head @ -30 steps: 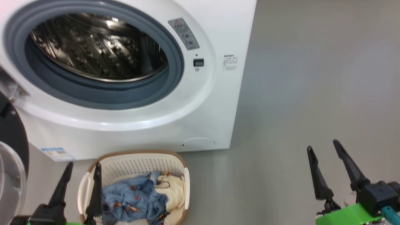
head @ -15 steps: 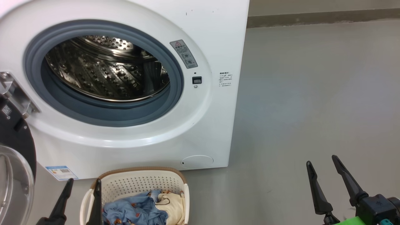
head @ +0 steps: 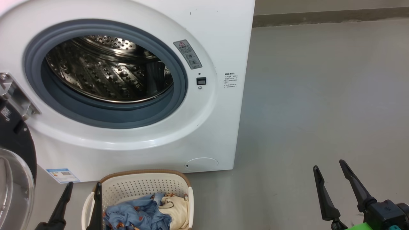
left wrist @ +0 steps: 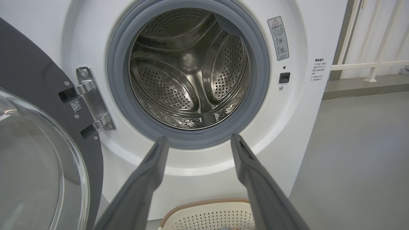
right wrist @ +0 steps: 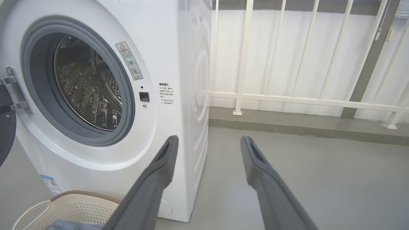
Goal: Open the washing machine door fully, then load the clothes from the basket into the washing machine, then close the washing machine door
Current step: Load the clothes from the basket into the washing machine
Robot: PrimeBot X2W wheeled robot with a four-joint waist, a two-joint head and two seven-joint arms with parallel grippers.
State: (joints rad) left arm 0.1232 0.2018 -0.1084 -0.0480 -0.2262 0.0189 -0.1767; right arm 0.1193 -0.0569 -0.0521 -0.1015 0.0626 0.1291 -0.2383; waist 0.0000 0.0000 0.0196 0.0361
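While the washing machine door point(head: 14, 143) hangs open at 9 o'clock of the washing machine point(head: 207, 127), the clothes point(head: 137, 217) sit piled in the basket point(head: 140, 180) at 6 o'clock, right in front of it. The left tool point(head: 84, 184) hovers at the basket's 9 o'clock rim and the right tool point(head: 329, 164) is at 4 o'clock over the floor point(head: 319, 95), both spread wide, gripping nothing.

Left pincer point(head: 84, 183), right pincer point(head: 328, 164): both spread.
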